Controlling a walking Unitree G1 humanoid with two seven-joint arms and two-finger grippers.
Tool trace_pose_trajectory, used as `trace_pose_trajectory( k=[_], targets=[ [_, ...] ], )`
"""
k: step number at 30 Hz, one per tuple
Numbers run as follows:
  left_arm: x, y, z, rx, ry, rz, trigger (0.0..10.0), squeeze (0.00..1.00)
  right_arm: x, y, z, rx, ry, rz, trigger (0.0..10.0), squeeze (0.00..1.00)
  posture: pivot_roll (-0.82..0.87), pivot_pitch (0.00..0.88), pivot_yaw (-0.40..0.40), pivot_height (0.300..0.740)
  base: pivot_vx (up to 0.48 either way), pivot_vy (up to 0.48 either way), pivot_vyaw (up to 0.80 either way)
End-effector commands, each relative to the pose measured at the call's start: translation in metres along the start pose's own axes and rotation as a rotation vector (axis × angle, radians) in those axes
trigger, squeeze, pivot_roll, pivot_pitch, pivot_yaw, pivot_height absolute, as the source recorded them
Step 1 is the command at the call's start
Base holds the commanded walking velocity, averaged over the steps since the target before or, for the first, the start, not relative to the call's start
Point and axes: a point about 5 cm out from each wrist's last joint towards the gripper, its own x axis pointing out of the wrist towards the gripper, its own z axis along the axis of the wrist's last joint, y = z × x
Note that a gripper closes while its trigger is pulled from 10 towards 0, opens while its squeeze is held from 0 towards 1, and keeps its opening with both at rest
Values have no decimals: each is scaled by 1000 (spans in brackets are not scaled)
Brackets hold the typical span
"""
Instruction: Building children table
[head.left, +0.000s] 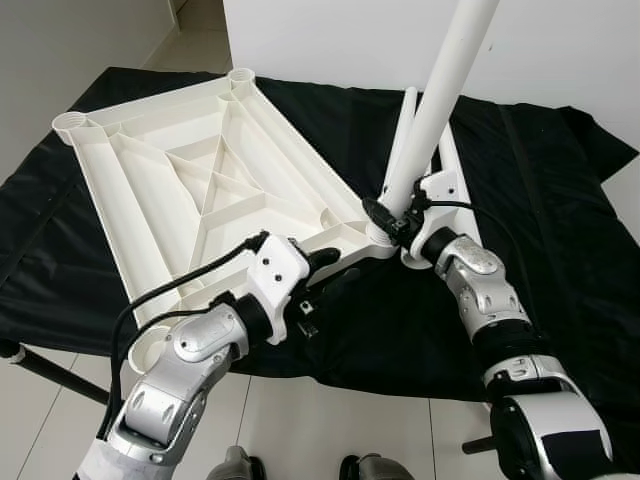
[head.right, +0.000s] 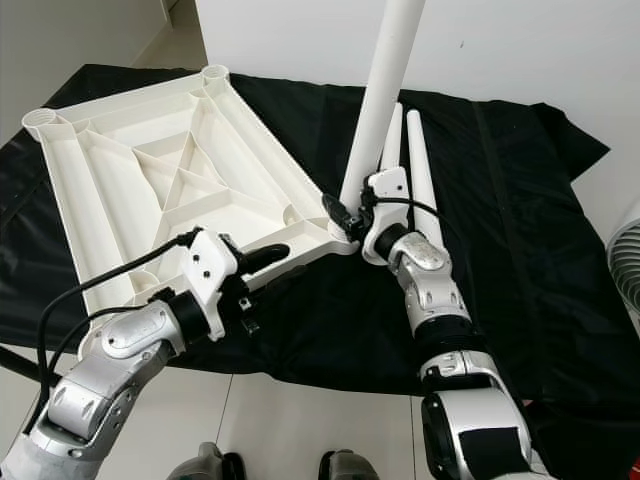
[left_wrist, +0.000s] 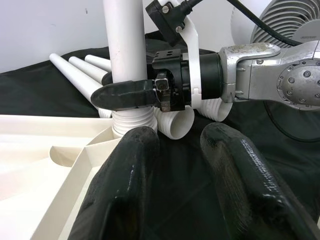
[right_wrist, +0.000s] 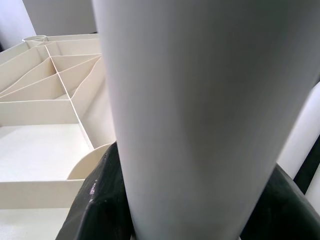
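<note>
The right hand (head.left: 385, 215) is pinching a long white leg (head.left: 440, 100) low down, with one black finger (left_wrist: 125, 94) on each side of it. The leg is a smooth round tube. It stands up tall, leaning a little, and its ribbed bottom end sits in the round socket (head.left: 378, 236) at the near right corner of the white tabletop (head.left: 200, 190).

The left hand (head.left: 325, 272) is just beside that same corner, at the near edge of the tabletop. Its two thick black fingers (left_wrist: 125, 185) are spread apart with a gap between them. One finger lies over the white edge and the other hangs over the black cloth (head.left: 560, 220). I cannot tell if the fingers touch the plastic.

The tabletop is one big white plastic piece lying upside down. You can see its underside, with raised ribs that make triangles and long boxes. There are four round sockets, one at each corner. Three are open and one has the leg in it.

More white legs (head.right: 420, 165) lie on the black cloth right behind the standing leg. The left wrist view shows three of them side by side, with ribbed ends, so that makes four legs in all.

The black cloth is spread over a table on the pale tile floor (head.left: 330, 420) and everything lies on it. A white wall (head.left: 560, 50) stands behind. A round grey fan (head.right: 625, 265) sits at the far right.
</note>
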Motion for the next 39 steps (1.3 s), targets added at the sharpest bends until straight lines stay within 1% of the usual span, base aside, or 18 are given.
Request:
trace_pose_trajectory(
  k=[1,8,10,14,16,19,21,23,26,27,29,30,31,32,34,35,36,39],
  targets=[
    [0,0,-1,3,9,-13,10000,0,-5,5,-25,58,94,-5,10000,0,-56,126,41,740,0,0,0],
    [0,-1,-1,2,9,-11,10000,0,-5,8,-25,25,91,-11,10000,0,-55,121,38,740,0,0,0],
    [0,-1,-1,1,8,-8,10000,0,-4,13,-25,4,78,-42,10000,0,-54,119,30,740,0,0,0],
    [0,-1,-2,0,7,-8,10000,0,-4,17,-24,-3,69,-69,10000,0,-54,117,24,740,0,0,0],
    [1,-3,-2,-1,4,-7,10000,0,-4,24,-24,16,51,-120,10000,0,-54,112,17,740,0,0,0],
    [1,-4,-2,-2,4,-7,10000,0,-3,27,-25,34,49,-156,10000,0,-54,108,16,740,0,0,0],
    [1,-4,-2,0,3,-9,10000,0,-1,32,-26,57,51,-223,10000,0,-53,104,13,740,0,0,0],
    [2,-4,-2,1,2,-9,10000,0,-1,33,-27,62,51,-240,10000,0,-53,104,13,740,0,0,0],
    [2,-4,-2,-1,2,-11,10000,0,0,36,-27,88,44,-338,10000,0,-52,96,9,740,0,0,0],
    [2,-4,-2,-1,2,-11,10000,0,0,36,-27,88,44,-338,10000,0,-52,96,9,740,0,0,0],
    [2,-4,-3,-1,3,-13,10000,0,1,39,-27,98,49,-421,10000,0,-52,96,9,740,0,0,0],
    [2,-4,-3,-1,3,-13,10000,0,1,39,-27,98,49,-421,10000,0,-52,96,9,740,0,0,0],
    [2,-5,-3,-1,2,-14,10000,0,1,40,-26,93,43,-471,10000,0,-53,92,6,740,0,0,0],
    [2,-5,-3,-1,2,-14,10000,0,1,40,-26,93,43,-471,10000,0,-53,92,6,740,0,0,0],
    [3,-6,-3,-2,0,-16,10000,0,0,49,-25,96,34,-564,10000,0,-53,87,3,740,0,0,0],
    [3,-6,-3,-2,0,-16,10000,0,0,49,-25,96,34,-564,10000,0,-53,87,3,740,0,0,0],
    [3,-6,-3,-3,0,-18,10000,0,-1,56,-24,99,26,-595,10000,0,-53,87,3,740,0,0,0],
    [3,-7,-3,-3,-1,-19,10000,0,-2,61,-23,101,23,-612,10000,0,-50,83,-2,740,0,0,0]
  ],
)
